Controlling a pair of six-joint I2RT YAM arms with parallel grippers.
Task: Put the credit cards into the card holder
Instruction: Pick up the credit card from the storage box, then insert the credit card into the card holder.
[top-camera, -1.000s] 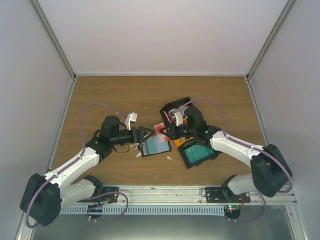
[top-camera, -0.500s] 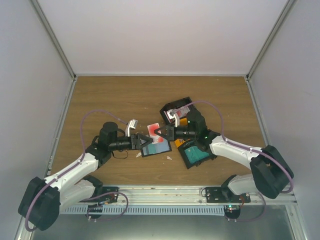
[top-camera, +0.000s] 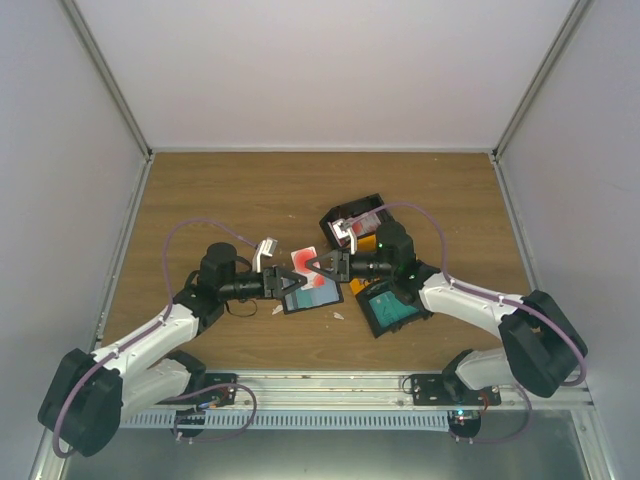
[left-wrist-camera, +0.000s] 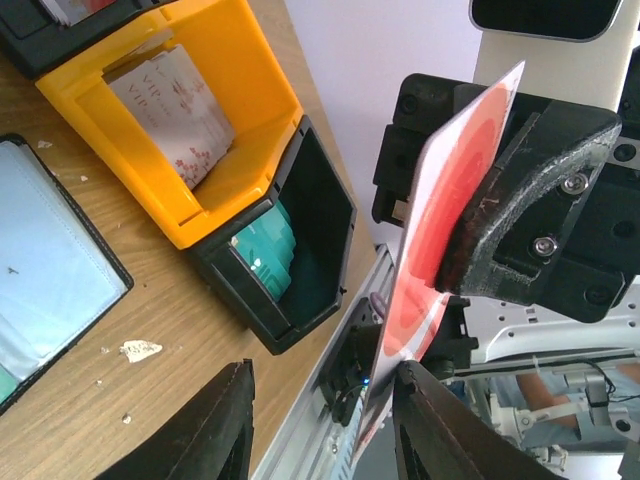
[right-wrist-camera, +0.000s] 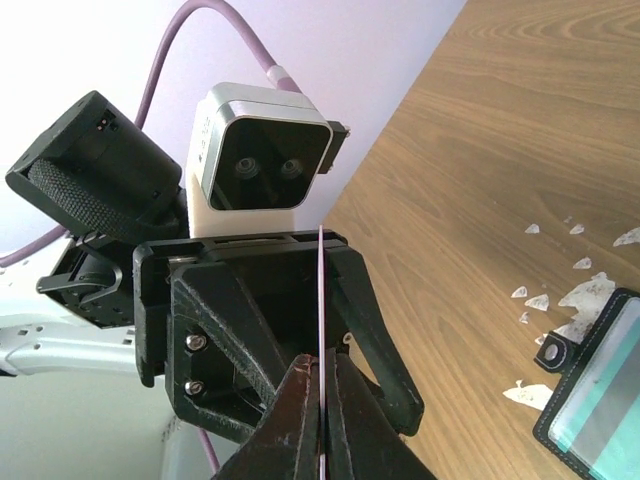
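Note:
My right gripper (top-camera: 314, 265) is shut on a white card with red marks (top-camera: 304, 259) and holds it on edge above the table. In the right wrist view the card (right-wrist-camera: 321, 290) shows edge-on between my shut fingertips. My left gripper (top-camera: 288, 279) is open and faces it. In the left wrist view the card (left-wrist-camera: 440, 230) reaches down between the left fingers (left-wrist-camera: 228, 420), close to the right-hand one. The card holder (top-camera: 311, 294) lies open on the table below, its pale blue pockets up. It also shows in the left wrist view (left-wrist-camera: 40, 270) and the right wrist view (right-wrist-camera: 592, 388).
An orange tray (left-wrist-camera: 225, 90) holds white and pink cards (left-wrist-camera: 172, 108). A black tray (left-wrist-camera: 325, 215) beside it holds teal cards (left-wrist-camera: 262, 245). Another black tray (top-camera: 352, 214) stands behind. Small white scraps (right-wrist-camera: 575, 295) lie by the card holder.
My right gripper has carried the card leftwards to the left gripper. My left gripper has dropped a little nearer and lower, and its open fingers now stand either side of the card.

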